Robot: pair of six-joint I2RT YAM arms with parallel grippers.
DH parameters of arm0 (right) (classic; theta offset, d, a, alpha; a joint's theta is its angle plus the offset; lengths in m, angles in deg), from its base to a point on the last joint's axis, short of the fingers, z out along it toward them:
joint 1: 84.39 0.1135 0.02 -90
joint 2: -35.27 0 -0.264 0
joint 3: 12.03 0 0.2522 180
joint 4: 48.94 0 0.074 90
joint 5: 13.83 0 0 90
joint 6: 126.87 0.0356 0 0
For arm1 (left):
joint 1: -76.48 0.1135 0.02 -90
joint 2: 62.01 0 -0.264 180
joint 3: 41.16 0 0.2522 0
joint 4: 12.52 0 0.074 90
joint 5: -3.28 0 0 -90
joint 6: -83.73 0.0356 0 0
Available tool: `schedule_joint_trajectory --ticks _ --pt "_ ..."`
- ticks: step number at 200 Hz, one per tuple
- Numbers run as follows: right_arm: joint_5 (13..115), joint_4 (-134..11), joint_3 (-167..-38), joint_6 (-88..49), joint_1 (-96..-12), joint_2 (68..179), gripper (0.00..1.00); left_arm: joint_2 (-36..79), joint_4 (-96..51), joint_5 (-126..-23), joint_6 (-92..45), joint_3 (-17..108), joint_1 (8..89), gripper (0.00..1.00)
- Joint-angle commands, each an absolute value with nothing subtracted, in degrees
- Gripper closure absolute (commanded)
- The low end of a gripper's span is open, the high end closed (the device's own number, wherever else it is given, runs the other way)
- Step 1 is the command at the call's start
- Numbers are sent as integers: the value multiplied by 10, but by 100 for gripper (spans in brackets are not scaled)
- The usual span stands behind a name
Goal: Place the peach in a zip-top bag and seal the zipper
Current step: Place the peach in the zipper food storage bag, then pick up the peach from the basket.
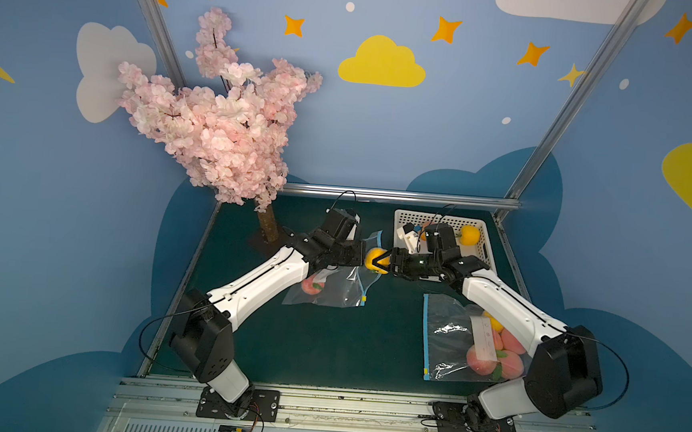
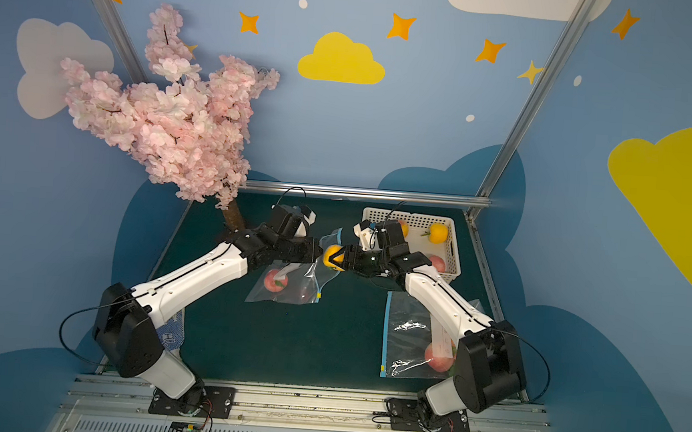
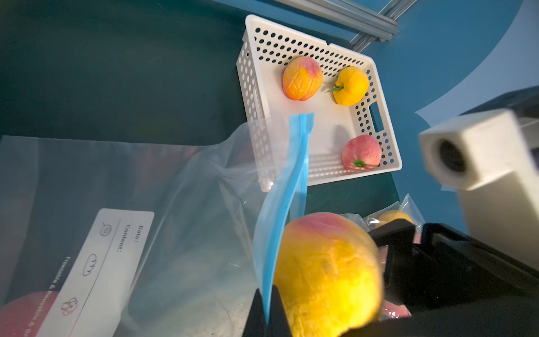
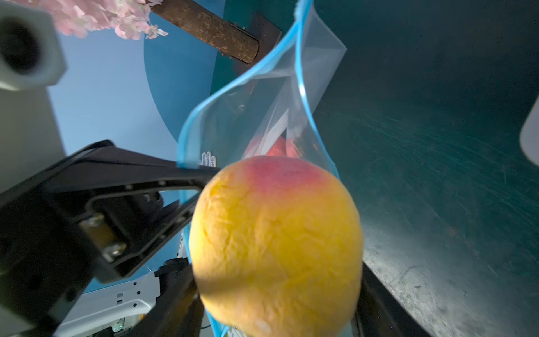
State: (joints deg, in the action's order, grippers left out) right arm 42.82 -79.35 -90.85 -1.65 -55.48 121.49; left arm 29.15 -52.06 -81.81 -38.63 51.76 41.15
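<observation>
My right gripper [image 1: 383, 262] is shut on a yellow-orange peach [image 1: 374, 259] [image 4: 277, 233] and holds it above the table, at the mouth of a clear zip-top bag [image 1: 330, 293] [image 4: 262, 111]. The bag has a blue zipper strip. My left gripper [image 3: 267, 303] is shut on that blue zipper edge [image 3: 287, 189] and lifts one side, so the mouth gapes. The peach [image 3: 326, 274] sits right beside the lifted strip. One pink peach [image 2: 276, 281] lies inside the bag on the green mat. In both top views the two grippers nearly meet at the table's middle.
A white perforated basket [image 1: 485, 245] [image 3: 253, 87] at the back right holds three more peaches. A second zip-top bag [image 1: 450, 341] with several peaches lies at the front right, partly under my right arm. A pink blossom tree [image 1: 225, 133] stands at the back left.
</observation>
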Motion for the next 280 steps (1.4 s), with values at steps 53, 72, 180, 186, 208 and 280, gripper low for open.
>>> schedule_joint_trajectory --ticks 53,72,180,186,208,280 --pt "473 -903 -989 -12 -549 1242 13 269 -562 -816 -351 557 420 97" --pt "467 -901 -996 -19 -553 1228 13 267 -566 -820 -348 556 425 97" --pt "401 -828 -986 -26 -591 1171 11 271 -573 -820 -338 556 430 97" --pt "424 -838 -983 -38 -601 1159 11 270 -575 -819 -337 556 430 97" --pt "507 -861 -969 -83 -652 1124 11 264 -579 -821 -333 556 431 97" --pt "686 -947 -1053 -218 -814 1268 11 258 -577 -808 -338 548 432 97"
